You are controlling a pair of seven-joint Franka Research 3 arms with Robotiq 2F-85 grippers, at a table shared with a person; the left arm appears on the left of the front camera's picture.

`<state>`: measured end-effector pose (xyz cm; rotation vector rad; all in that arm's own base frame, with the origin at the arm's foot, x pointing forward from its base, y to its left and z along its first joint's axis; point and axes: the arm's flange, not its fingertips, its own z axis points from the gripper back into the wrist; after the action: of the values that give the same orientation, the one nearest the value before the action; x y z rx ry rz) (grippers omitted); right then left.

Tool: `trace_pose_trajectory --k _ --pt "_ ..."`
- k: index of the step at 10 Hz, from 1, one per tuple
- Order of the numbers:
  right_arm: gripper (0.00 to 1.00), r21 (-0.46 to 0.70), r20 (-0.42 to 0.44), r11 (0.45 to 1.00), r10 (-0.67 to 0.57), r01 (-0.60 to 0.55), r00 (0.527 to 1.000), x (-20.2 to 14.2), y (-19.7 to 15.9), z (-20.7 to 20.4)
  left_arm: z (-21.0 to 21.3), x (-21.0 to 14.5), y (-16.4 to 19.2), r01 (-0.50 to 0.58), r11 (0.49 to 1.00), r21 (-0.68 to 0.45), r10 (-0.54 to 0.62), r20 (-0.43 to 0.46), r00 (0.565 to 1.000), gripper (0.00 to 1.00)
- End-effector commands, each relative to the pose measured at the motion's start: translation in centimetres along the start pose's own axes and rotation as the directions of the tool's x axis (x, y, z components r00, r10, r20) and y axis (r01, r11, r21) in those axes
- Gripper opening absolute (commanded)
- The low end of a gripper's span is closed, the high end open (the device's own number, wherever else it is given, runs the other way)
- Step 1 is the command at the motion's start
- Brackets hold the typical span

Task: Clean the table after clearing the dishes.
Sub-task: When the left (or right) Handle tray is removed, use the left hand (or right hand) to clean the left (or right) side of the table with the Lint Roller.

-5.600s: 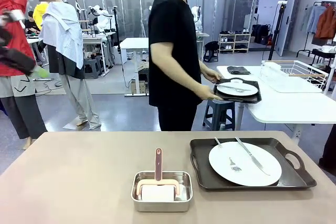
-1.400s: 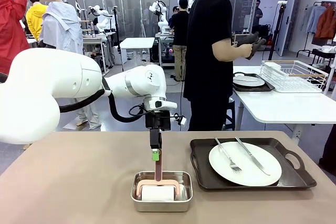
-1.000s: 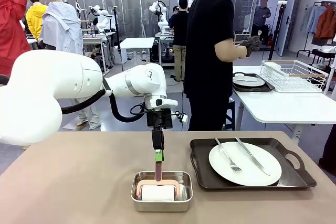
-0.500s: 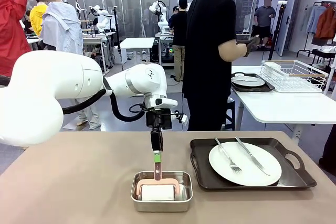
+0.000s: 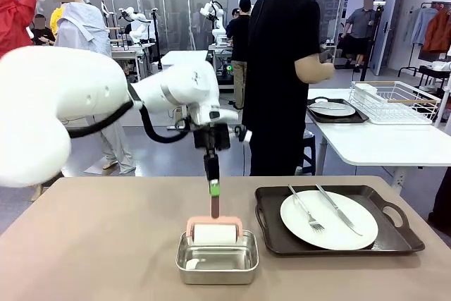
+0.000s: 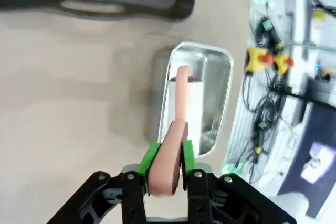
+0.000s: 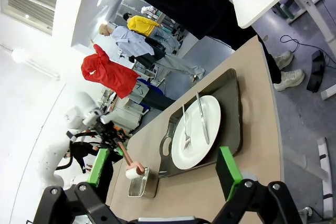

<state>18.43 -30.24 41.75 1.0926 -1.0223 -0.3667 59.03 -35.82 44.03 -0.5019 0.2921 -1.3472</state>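
Observation:
My left gripper [image 5: 215, 189] is shut on the pink handle of a cleaning roller [image 5: 213, 232], whose white roll hangs just above the far rim of a small steel tin [image 5: 217, 262] on the beige table [image 5: 99, 244]. In the left wrist view the green fingertips [image 6: 151, 157] pinch the roller's handle [image 6: 169, 156] over the tin [image 6: 210, 93]. One of the dishes, a white plate [image 5: 328, 219] with fork and knife, lies on a dark tray [image 5: 399, 239] right of the tin. My right gripper [image 7: 163, 174] is open and holds nothing, well short of that plate [image 7: 197, 129].
A person in black [image 5: 285, 68] stands beyond the table's far edge. Behind them a white table [image 5: 380, 142] carries a second tray with a plate [image 5: 332, 110] and a wire rack [image 5: 398, 100]. Bare tabletop lies left of the tin.
My left gripper closed on the roller's handle and lifted the roller out of the tin. Earlier the person carried the second tray to the white table.

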Motion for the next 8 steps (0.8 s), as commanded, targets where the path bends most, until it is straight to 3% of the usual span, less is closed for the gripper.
trace_pose_trajectory --k 1,2,3,6,8 --pt "1.0 0.012 0.016 1.0 0.018 -0.018 1.0 -0.3 0.3 0.0 1.1 -5.2 -5.6 -0.236 0.961 0.145 0.215 0.146 0.966 0.0" --pt "1.0 0.012 0.016 1.0 0.018 -0.018 1.0 -0.3 0.3 0.0 2.5 -8.3 -7.4 -0.36 0.911 0.203 0.3 0.273 0.914 0.0" --pt "1.0 0.012 0.016 1.0 0.018 -0.018 1.0 -0.3 0.3 0.0 2.9 -12.4 -8.5 -0.498 0.842 0.205 0.39 0.406 0.826 0.0" --pt "1.0 0.012 0.016 1.0 0.018 -0.018 1.0 -0.3 0.3 0.0 0.6 -22.7 -9.6 -0.728 0.684 0.054 0.518 0.666 0.536 0.0" --pt "1.0 0.012 0.016 1.0 0.018 -0.018 1.0 -0.3 0.3 0.0 -1.6 -27.8 -9.3 -0.736 0.673 -0.08 0.517 0.762 0.39 0.0"
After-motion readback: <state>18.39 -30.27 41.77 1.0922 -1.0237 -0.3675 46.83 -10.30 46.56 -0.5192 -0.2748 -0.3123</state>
